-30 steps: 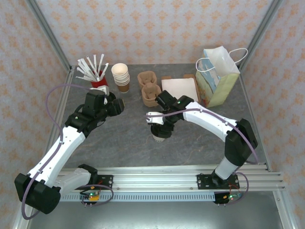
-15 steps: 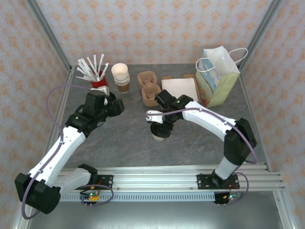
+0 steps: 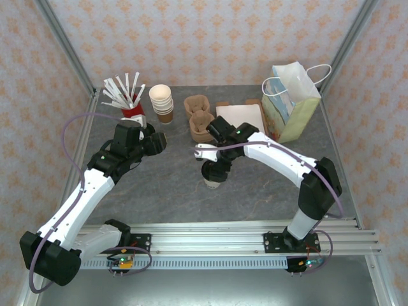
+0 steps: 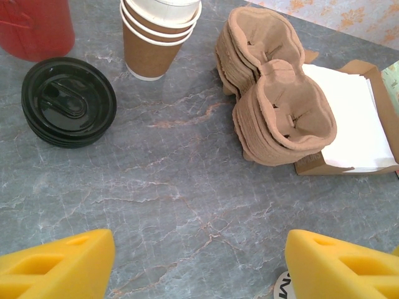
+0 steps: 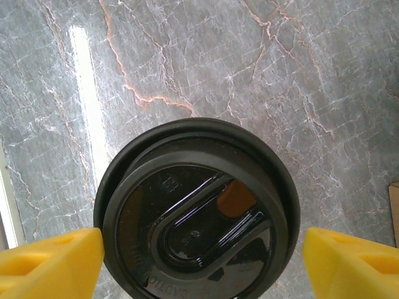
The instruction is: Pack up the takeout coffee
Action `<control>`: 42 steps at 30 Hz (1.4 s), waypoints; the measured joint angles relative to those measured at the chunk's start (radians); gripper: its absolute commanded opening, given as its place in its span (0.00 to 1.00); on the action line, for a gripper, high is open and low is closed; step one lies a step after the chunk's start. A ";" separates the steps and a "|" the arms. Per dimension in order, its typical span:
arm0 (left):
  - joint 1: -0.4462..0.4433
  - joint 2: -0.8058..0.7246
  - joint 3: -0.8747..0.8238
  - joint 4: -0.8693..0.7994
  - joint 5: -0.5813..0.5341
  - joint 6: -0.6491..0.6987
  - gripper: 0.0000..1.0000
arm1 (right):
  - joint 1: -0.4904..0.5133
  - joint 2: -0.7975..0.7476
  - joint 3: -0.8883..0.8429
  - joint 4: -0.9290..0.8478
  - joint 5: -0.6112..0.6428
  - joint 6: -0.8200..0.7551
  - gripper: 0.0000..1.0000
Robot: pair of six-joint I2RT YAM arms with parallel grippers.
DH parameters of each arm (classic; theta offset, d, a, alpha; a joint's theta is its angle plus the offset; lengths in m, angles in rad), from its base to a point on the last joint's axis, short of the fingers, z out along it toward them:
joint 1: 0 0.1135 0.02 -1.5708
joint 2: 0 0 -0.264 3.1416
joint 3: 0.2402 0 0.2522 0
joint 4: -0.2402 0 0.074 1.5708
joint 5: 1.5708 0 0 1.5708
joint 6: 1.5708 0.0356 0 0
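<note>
Near the table's centre, the takeout coffee (image 3: 211, 182) stands upright on the grey marbled table (image 3: 166, 191), black lid on. The right gripper (image 3: 215, 168) sits directly above it. In the wrist view its yellow fingers (image 5: 50, 261) are spread apart, one on either side of the lid's rim, not clamped. Whether they touch the rim I cannot tell.

The left gripper (image 3: 157, 141) hovers well to the left, jaws apart with nothing between them. Ahead of it are a stack of black lids (image 4: 68, 101), a stack of lidless cups (image 4: 160, 37), nested pulp cup carriers (image 4: 274, 106) and a box of white napkins (image 4: 349, 118). A red holder of white stirrers (image 3: 129, 105) stands at far left. A gift bag (image 3: 290, 108) stands upright at far right.
</note>
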 measured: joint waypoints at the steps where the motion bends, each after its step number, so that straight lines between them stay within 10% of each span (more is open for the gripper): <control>1: 0.000 0.000 0.000 0.000 0.000 0.000 0.73 | 0.000 0.000 0.006 -0.002 0.000 0.005 0.84; 9: 0.000 0.000 0.002 -0.005 -0.002 0.000 0.73 | -0.007 -0.068 0.007 0.071 -0.014 0.203 0.88; 25: 0.118 -0.017 0.009 0.009 0.026 -0.088 0.73 | -0.013 -0.368 -0.181 0.466 0.269 1.085 0.94; 42: 0.051 0.099 0.077 0.019 0.110 -0.140 0.73 | 0.020 -0.327 -0.123 0.283 0.384 1.008 0.97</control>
